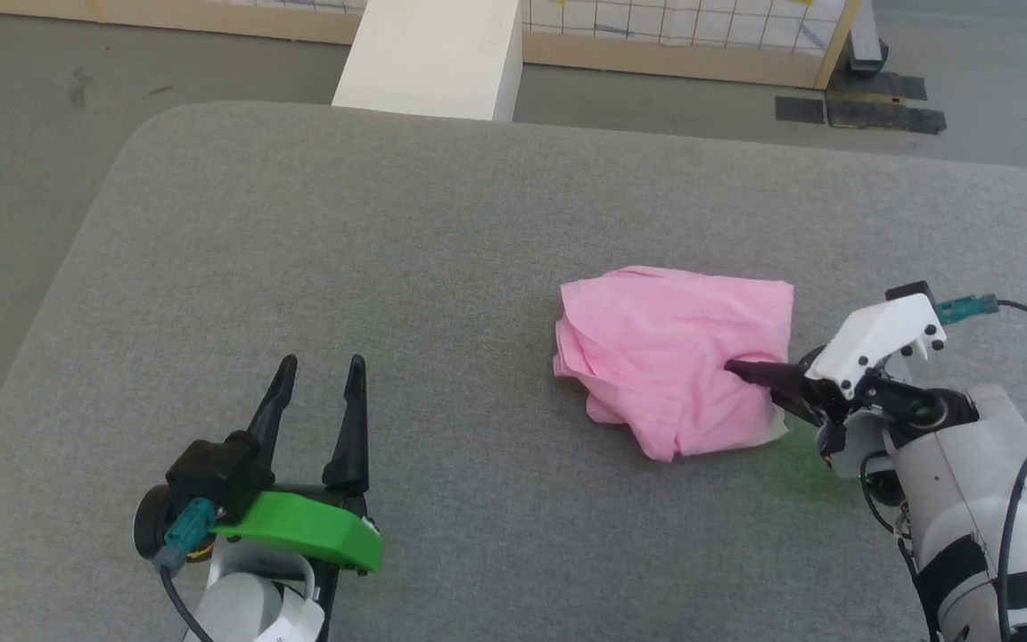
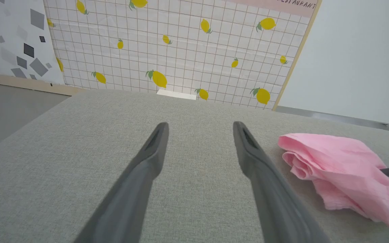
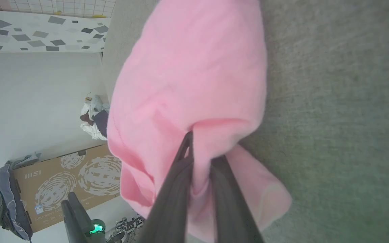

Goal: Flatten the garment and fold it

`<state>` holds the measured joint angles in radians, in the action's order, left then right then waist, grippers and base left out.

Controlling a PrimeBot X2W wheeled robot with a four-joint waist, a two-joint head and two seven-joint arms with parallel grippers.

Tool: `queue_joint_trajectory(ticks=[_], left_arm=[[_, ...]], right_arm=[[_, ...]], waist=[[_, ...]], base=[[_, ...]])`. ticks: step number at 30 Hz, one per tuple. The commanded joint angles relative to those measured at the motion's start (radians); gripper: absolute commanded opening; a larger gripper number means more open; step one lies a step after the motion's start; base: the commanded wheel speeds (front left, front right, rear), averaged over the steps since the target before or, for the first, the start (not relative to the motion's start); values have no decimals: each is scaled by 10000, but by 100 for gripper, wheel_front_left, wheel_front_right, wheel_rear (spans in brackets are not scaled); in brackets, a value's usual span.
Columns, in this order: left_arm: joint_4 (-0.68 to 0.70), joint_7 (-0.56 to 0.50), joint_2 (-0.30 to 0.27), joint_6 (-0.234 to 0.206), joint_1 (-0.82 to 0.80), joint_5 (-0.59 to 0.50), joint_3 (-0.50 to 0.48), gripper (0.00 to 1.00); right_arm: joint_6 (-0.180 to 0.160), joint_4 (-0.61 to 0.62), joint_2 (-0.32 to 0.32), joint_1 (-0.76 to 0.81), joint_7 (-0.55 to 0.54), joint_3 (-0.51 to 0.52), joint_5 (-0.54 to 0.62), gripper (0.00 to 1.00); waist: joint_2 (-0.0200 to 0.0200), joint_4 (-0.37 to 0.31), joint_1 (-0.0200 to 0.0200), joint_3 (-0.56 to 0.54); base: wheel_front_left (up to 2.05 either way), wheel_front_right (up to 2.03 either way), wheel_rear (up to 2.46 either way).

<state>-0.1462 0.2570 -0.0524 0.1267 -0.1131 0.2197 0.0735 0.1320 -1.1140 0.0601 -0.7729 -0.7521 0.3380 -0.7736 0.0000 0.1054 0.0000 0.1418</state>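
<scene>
Right pincer (image 1: 733,366) tight on a fold of the garment (image 1: 656,330); left pincer (image 1: 321,364) spread wide, well apart

MSI on cardboard box (image 3: 67,182); "ESTAURANT" on pink sign (image 2: 265,6).

garment (image 1: 674,357): on table (image 1: 389,250), right side | left gripper (image 1: 323,364): well apart, left

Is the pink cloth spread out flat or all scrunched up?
Scrunched up. The pink garment sits in a wrinkly heap with layers doubled over, and the right pincer pinches a fold of it.
</scene>
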Motion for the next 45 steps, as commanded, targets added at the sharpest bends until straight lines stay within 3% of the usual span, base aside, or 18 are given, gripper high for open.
queue_joint_trajectory(ticks=[1,5,9,16,22,27,35,45], left_arm=[[55,47,22,18,-86,-47,-28,100],[88,47,22,4,-32,-57,-85,100],[134,47,22,5,9,-101,-126,100],[363,47,22,16,-105,-310,-292,100],[545,47,21,29,-498,-518,-247,100],[772,47,-121,35,-933,-693,-258,100],[1193,47,-691,38,-1442,-883,-360,100],[1361,47,-1423,39,-1805,-1010,-239,100]], right_arm=[[-13,147,-8,71,-7,-56,119,0],[-13,599,-26,193,-26,-362,413,0],[-13,1551,116,412,-7,-1433,1378,0],[-13,3728,1014,705,-43,-3687,3534,0],[-13,5172,1969,853,-113,-4421,4881,0],[-13,5723,2611,920,233,-4232,6087,0],[-13,5494,2670,723,1671,-3054,7886,0],[-13,4734,2581,92,3460,-1238,10203,0]], waist=[[0,-41,0,-53],[0,-247,0,-92],[0,-620,0,-68],[0,-1849,0,332],[0,-3010,0,892],[0,-3900,0,1538],[0,-4840,0,2575],[0,-4947,0,3434]], base=[[0,0,0],[0,0,0],[0,0,0],[0,0,0],[0,0,0],[0,0,0],[0,0,0],[0,0,0]])
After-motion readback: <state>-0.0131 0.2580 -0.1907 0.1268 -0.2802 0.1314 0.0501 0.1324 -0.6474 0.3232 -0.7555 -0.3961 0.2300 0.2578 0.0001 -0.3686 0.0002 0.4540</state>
